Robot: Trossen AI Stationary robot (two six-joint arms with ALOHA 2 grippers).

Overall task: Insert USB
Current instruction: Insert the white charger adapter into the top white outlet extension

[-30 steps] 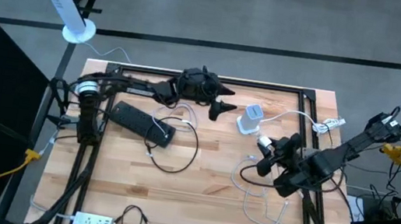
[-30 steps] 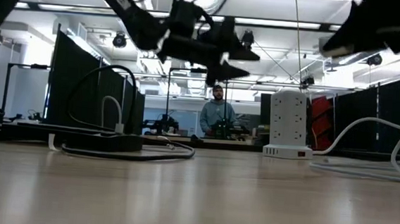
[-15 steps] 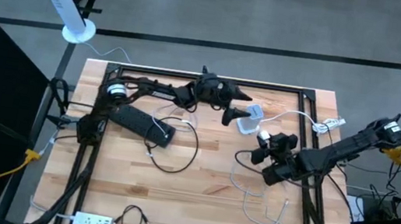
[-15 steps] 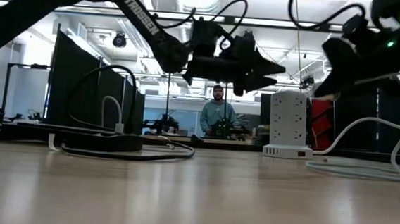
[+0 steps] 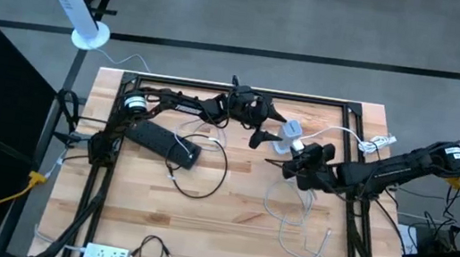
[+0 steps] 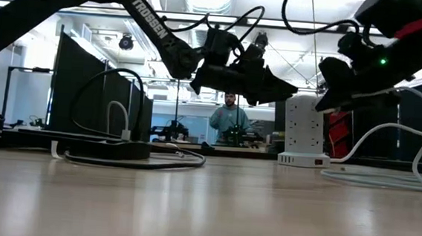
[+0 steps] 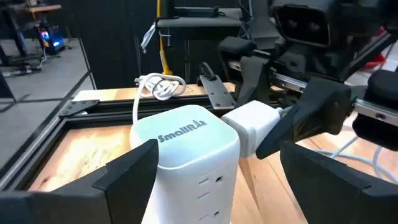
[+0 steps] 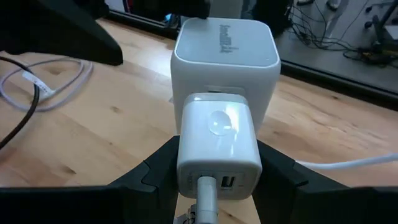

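Right gripper (image 8: pixel 217 186), clamping one charger (image 8: pixel 219 149), reached one tower (image 8: pixel 224 56); left gripper (image 7: pixel 211 180) wide, empty.

We count two dark arms over one wooden table (image 5: pixel 224 236). On it stands one white tower power strip (image 5: pixel 288 133), and there lie one black power strip (image 5: pixel 162 140) and one white power strip (image 5: pixel 107 254). We see one white charger block (image 8: pixel 217 146) with one cable in it, one small black cable (image 5: pixel 151 250) near the front edge, and one person (image 6: pixel 229 119) in the room behind
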